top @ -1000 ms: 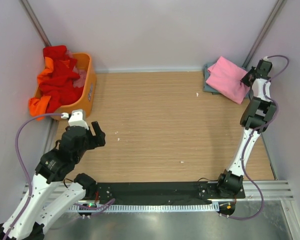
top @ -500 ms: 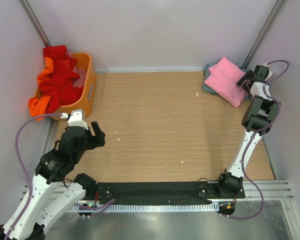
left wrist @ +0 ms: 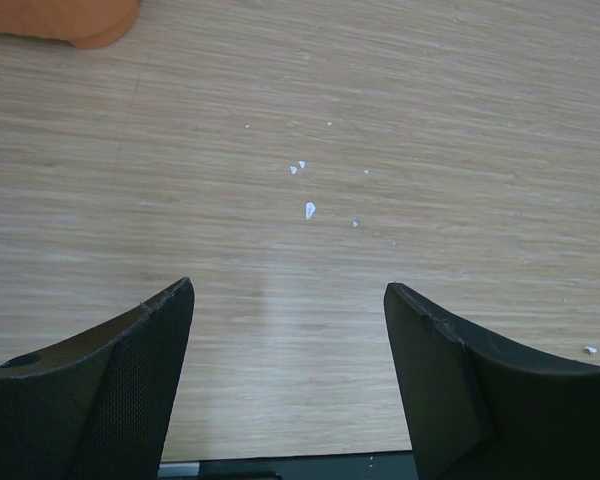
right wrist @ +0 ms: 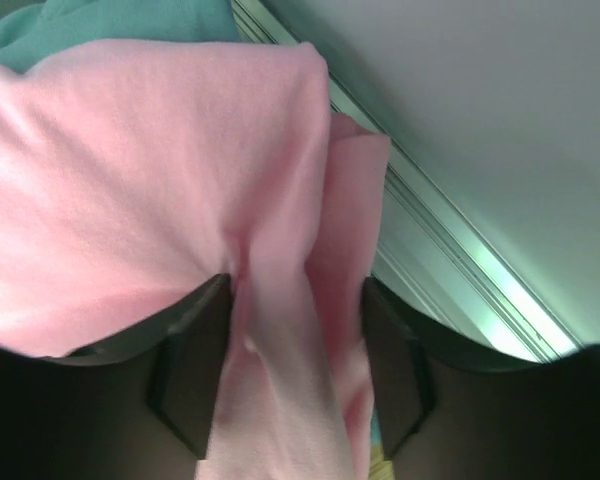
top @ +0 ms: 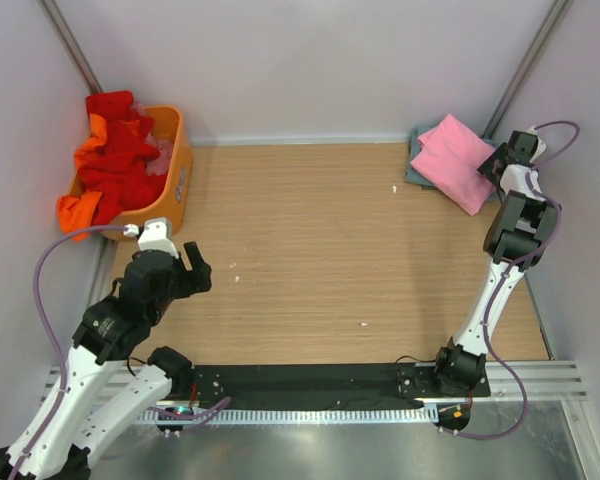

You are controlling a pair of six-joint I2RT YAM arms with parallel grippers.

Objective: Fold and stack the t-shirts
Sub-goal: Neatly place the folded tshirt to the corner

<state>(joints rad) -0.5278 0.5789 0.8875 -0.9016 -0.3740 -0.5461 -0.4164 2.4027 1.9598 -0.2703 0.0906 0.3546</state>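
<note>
A folded light pink t-shirt (top: pixel 450 158) lies at the back right corner on top of a grey-blue t-shirt (top: pixel 415 165). My right gripper (top: pixel 494 162) is at the pink shirt's right edge. In the right wrist view its jaws stand apart, and a bunched fold of the pink t-shirt (right wrist: pixel 290 330) fills the gap between the fingers (right wrist: pixel 190 380) of the gripper (right wrist: pixel 295 370). The grey-blue t-shirt (right wrist: pixel 130 20) peeks out behind. Red t-shirts (top: pixel 115 150) and an orange one (top: pixel 80 210) are heaped in the basket. My left gripper (top: pixel 195 266) hangs open over bare wood (left wrist: pixel 288 320), holding nothing.
The orange plastic basket (top: pixel 180 170) stands at the back left, close to my left arm. White walls close in the back and both sides. A metal rail (right wrist: pixel 450 240) runs along the wall beside the pink shirt. Small white flecks (left wrist: pixel 309 209) dot the wooden tabletop.
The right gripper was shut on the pink shirt's edge, then spread its jaws and shifted slightly along the shirt's right side. The left arm has not moved.
</note>
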